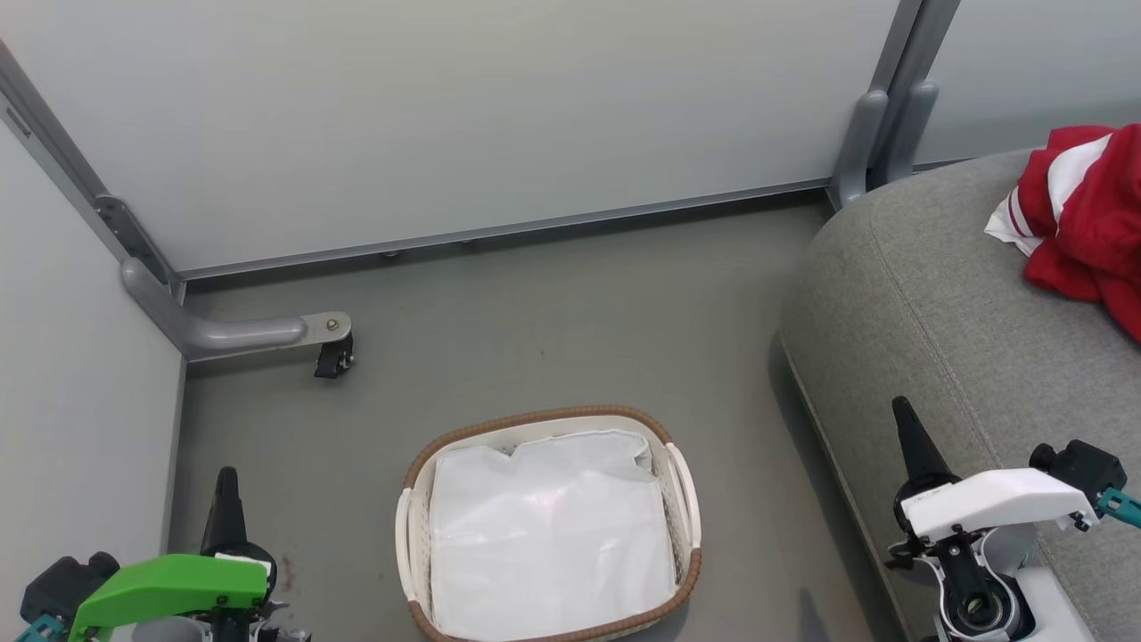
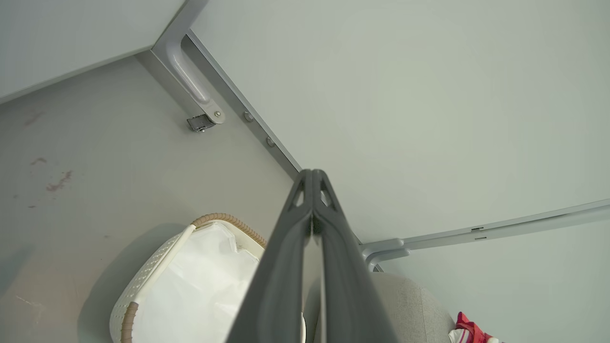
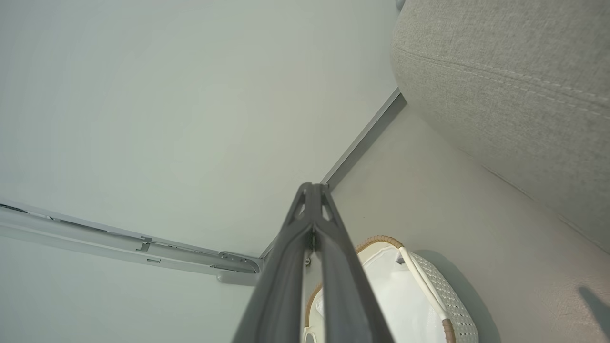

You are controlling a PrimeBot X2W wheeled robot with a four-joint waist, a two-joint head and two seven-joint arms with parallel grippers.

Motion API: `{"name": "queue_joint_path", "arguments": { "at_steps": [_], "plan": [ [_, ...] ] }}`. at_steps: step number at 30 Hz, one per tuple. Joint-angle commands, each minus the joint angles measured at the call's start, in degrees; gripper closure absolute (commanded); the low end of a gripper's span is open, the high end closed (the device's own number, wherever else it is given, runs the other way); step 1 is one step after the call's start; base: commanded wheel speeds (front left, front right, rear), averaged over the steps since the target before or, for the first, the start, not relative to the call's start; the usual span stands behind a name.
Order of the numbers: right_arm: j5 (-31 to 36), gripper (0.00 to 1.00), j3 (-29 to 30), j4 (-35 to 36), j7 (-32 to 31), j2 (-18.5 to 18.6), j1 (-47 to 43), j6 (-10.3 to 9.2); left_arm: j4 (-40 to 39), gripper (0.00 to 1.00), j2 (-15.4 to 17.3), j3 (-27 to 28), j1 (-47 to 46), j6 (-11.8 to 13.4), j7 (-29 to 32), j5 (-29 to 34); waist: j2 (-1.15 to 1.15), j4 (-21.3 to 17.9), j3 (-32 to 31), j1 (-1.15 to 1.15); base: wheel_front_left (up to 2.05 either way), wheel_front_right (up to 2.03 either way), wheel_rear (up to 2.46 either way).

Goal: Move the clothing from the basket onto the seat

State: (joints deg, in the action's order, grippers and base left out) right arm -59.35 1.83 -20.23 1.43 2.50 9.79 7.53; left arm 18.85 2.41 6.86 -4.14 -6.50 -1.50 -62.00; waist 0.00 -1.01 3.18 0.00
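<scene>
Clenched, my left claw (image 1: pixel 226 477) sits at the lower left of the head view. In its wrist view the two dark fingers (image 2: pixel 286 271) meet at the tips, with a narrow gap between them lower down, and point toward the pale wall panel (image 1: pixel 446 116). My right claw (image 1: pixel 900 408) is clenched the same way at the lower right, its fingers together at the tips in its own wrist view. In the head view it stands in front of the near rounded edge of the seat (image 1: pixel 909 294).

The clothing (image 1: pixel 1083 214) lies bunched on top of the seat at the far right of the head view, red with white stripes and a white panel. The picture's edge cuts part of it off. It is well apart from both claws.

The basket (image 1: pixel 544 417) stands upright on the grey floor (image 1: pixel 553 312) between my two claws, left of the seat and not touching it. Its brown woven rim runs around the top, and a white liner (image 1: pixel 548 535) covers its inside.

A grey metal foot (image 1: pixel 241 332) juts from the corner of the panels onto the floor, beyond my left claw. My left wrist view shows a few reddish stains (image 2: pixel 59 181) on the floor.
</scene>
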Motion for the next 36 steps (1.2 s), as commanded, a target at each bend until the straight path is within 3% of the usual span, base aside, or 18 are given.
{"name": "queue_joint_path", "arguments": {
  "at_steps": [1,36],
  "plan": [
    [-1.87,1.00,0.46,0.98,-0.48,0.33,-0.42,-0.03,-0.82,1.00,0.47,-0.03,-1.32,-0.17,0.42,-1.76,0.00,0.03,-0.07,0.00,0.00,0.00,0.00],
    [-21.21,1.00,3.17,4.37,-5.20,0.46,-2.53,-0.04,-3.39,1.00,0.60,-0.20,-2.04,-0.74,5.24,-19.55,0.00,0.57,-1.69,0.00,0.00,0.00,0.00]
  ]
}}
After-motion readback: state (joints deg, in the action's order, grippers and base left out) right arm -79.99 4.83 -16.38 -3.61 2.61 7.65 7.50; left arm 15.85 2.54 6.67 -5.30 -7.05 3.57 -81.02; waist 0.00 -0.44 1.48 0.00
